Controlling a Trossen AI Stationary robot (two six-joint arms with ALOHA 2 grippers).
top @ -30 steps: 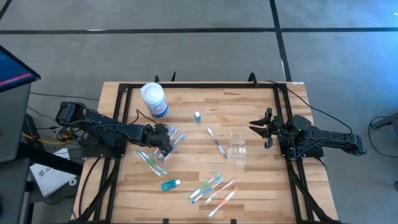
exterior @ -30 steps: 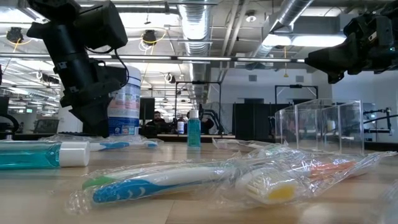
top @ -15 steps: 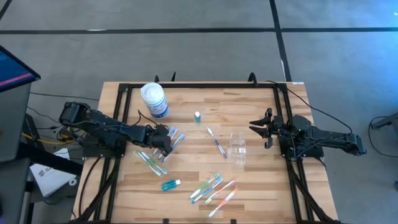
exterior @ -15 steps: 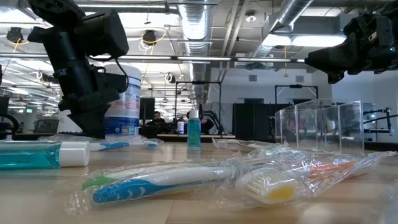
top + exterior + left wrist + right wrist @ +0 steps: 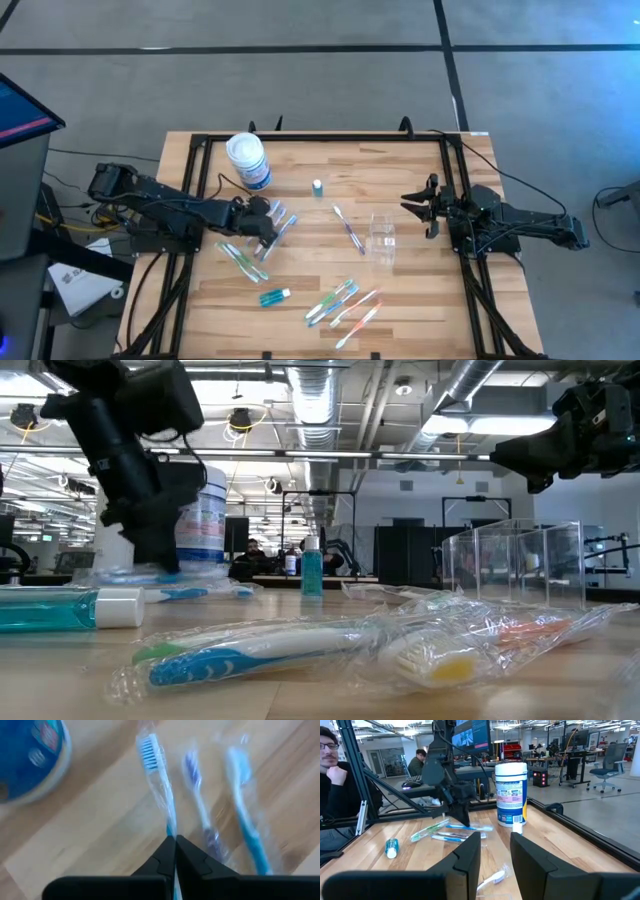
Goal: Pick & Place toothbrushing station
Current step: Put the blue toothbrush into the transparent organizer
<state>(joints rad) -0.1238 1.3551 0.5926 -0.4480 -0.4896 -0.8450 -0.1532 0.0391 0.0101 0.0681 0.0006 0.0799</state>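
Note:
Three wrapped toothbrushes lie side by side left of the table's centre. My left gripper [image 5: 268, 232] [image 5: 175, 839] is shut on the blue-handled one [image 5: 159, 785], beside the other two [image 5: 200, 800] [image 5: 245, 810]. The clear cup [image 5: 382, 238] stands right of centre. More toothbrushes lie at the near middle [image 5: 345, 300], left of it [image 5: 243, 258] and at the centre [image 5: 348, 228]. A teal tube [image 5: 274, 296] lies near the front. My right gripper [image 5: 420, 207] [image 5: 495, 852] waits open at the right edge, fingers level. My left gripper pinches the blue toothbrush's handle [image 5: 170, 827] through its clear wrapper between the two fingers. The fingers slant down from the table's left side. The bristle head [image 5: 147, 747] points away from them. In the low view the brush [image 5: 125, 573] shows a little above the tabletop.
A white canister with a blue label [image 5: 247, 160] stands at the far left, close behind my left gripper. A small teal bottle [image 5: 317, 187] stands upright at the far middle. A black frame [image 5: 190, 200] borders the wooden table. People sit beyond the table [image 5: 332, 755].
My left gripper has dipped onto the toothbrushes and come back up a little, taking hold of the blue-handled one. That brush, which lay on the table, now shows slightly raised below the fingers in the low view.

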